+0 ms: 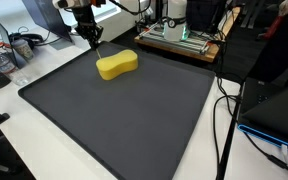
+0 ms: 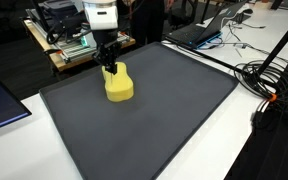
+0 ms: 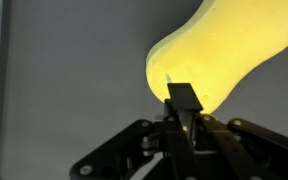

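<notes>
Black linkage pincer (image 3: 182,97) under a white, boxy wrist (image 2: 102,14).

Sponge (image 1: 117,66) on mat (image 1: 124,125); gripper (image 1: 97,45) above its end.

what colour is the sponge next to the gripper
Plain yellow. The sponge shows best in the wrist view.

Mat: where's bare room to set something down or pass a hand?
Bare: the mat from the sponge to its near edge, and across to the edge by the cables. Crowded: only the far corner, where the shut fingers are above the sponge's end.
</notes>
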`<state>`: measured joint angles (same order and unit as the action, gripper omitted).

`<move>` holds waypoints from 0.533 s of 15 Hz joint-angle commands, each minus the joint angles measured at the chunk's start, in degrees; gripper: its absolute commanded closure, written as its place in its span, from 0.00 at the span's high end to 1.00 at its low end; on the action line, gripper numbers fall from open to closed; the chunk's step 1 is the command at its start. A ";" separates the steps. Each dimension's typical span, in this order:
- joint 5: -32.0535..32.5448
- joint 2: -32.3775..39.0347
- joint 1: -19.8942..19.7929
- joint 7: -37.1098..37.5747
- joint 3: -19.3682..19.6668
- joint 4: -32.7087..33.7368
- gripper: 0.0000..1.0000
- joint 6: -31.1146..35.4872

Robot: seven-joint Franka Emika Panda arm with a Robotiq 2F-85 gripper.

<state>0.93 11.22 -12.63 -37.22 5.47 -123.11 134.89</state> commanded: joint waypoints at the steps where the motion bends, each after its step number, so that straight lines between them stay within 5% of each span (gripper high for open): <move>1: 0.45 -0.68 0.28 0.04 0.24 -0.60 0.03 1.80; 8: 0.04 -1.24 0.06 -1.41 -0.01 -1.79 0.03 6.56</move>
<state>0.93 11.19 -12.50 -37.31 5.46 -123.18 139.77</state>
